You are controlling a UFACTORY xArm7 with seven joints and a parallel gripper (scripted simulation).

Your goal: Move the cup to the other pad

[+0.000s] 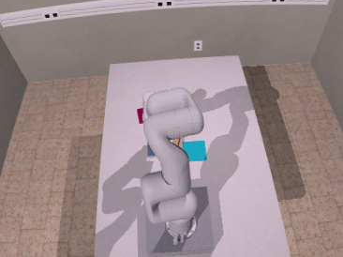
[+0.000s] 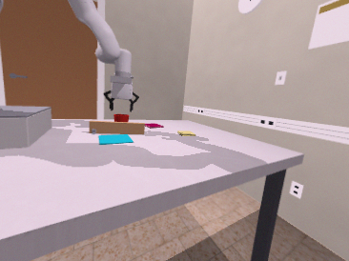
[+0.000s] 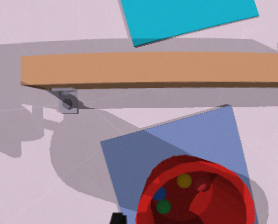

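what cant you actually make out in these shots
- Top view: the arm covers the red cup, the rail and most of the blue pad; only the cyan pad shows well.
- Wrist view: the red cup is cut off by the bottom edge, so its base and any marbles beyond four are unseen.
- Exterior view: the rail hides the cup's lower part and the blue pad; the open tool hangs above.
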